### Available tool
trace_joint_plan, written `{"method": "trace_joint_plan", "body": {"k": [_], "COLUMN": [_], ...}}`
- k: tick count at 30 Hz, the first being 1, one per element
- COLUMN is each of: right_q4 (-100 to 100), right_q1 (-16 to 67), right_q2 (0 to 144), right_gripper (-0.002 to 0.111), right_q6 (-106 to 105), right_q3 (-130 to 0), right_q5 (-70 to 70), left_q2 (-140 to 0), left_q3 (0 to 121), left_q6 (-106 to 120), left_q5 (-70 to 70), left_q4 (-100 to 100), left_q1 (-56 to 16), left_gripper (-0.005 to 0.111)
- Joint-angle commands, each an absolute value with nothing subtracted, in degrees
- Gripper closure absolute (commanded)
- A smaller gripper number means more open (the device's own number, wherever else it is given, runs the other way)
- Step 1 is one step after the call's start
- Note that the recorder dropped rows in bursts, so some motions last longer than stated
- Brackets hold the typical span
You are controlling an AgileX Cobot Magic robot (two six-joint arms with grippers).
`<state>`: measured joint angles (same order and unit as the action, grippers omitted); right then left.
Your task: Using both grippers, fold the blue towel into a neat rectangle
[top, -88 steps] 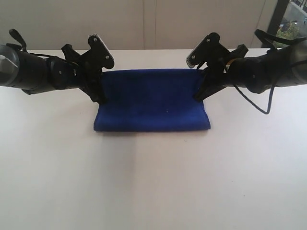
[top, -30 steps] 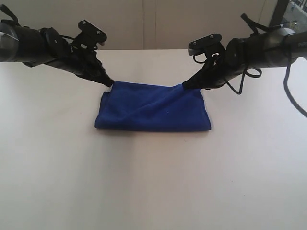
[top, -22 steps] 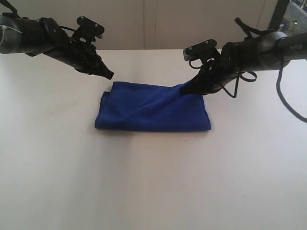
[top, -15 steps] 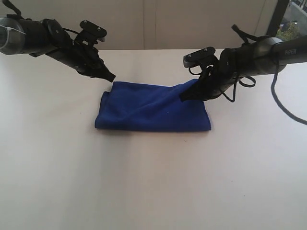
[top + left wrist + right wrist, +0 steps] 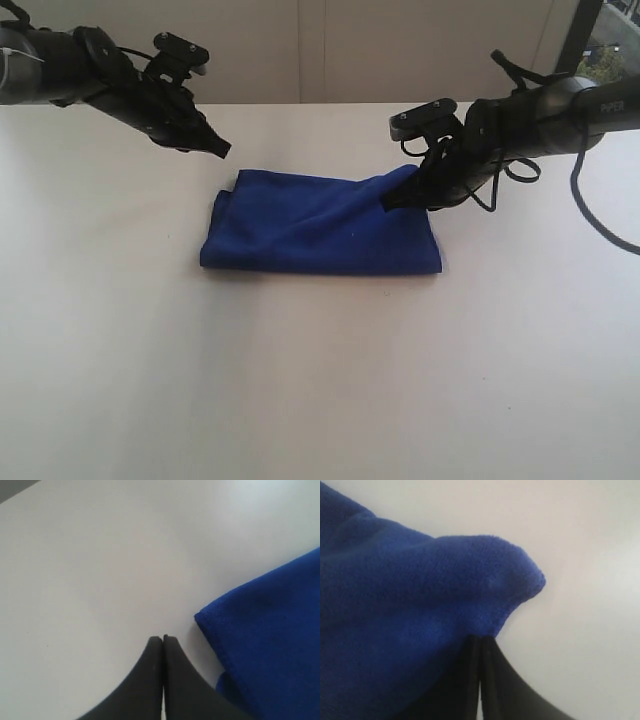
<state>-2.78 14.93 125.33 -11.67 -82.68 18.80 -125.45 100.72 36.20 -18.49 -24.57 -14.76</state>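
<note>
The blue towel (image 5: 320,225) lies folded in a rough rectangle on the white table (image 5: 320,380), with a diagonal crease across its top layer. My left gripper (image 5: 224,150) is shut and hovers just beyond the towel's far left corner, apart from it. In the left wrist view its shut fingers (image 5: 163,638) point at bare table beside the towel's corner (image 5: 270,630). My right gripper (image 5: 388,203) is shut, its tip pushed against the raised far right corner. In the right wrist view that corner (image 5: 485,575) humps up over the shut tip (image 5: 480,639); no cloth shows between the fingers.
A pale wall (image 5: 320,50) runs behind the table's far edge. A window (image 5: 605,40) sits at the top right. A black cable (image 5: 600,215) loops from the right arm over the table.
My left gripper has moved a little toward the table's far edge, near the towel's far left corner. My right gripper has moved down, staying at the bunched right corner.
</note>
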Motion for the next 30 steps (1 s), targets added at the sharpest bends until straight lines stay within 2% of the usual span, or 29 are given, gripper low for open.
{"method": "trace_joint_plan", "body": {"k": [1, 7, 14, 17, 20, 28, 30], "right_q4": [-2.4, -2.4, -2.4, -2.4, -2.4, -2.4, -2.4], "right_q1": [14.3, 14.3, 14.3, 14.3, 14.3, 14.3, 14.3], "right_q2": [125.1, 125.1, 125.1, 125.2, 125.3, 125.3, 125.3], "right_gripper": [0.108, 0.108, 0.108, 0.108, 0.108, 0.108, 0.108], "right_q6": [-11.7, -11.7, -11.7, -11.7, -11.7, -11.7, -11.7], "right_q3": [-82.8, -82.8, -82.8, -82.8, -82.8, -82.8, -82.8], "right_q5": [19.5, 19.4, 18.9, 18.8, 18.8, 18.3, 17.9], "left_q2": [-128.6, -132.4, -133.8, -134.4, -135.5, -137.8, -137.9], "left_q3": [106.1, 108.7, 108.7, 108.7, 108.7, 108.7, 108.7], "left_q6": [36.1, 37.1, 40.2, 45.5, 54.3, 57.0, 57.0], "left_q5": [-24.8, -25.5, -24.1, -23.6, -23.4, -22.6, -22.6], "left_q4": [-28.5, -33.1, -37.8, -44.3, -52.1, -52.7, -52.0], "left_q1": [-13.9, -14.0, -14.1, -14.1, -14.1, -14.1, -14.1], "left_gripper": [0.107, 0.105, 0.069, 0.063, 0.062, 0.063, 0.071]}}
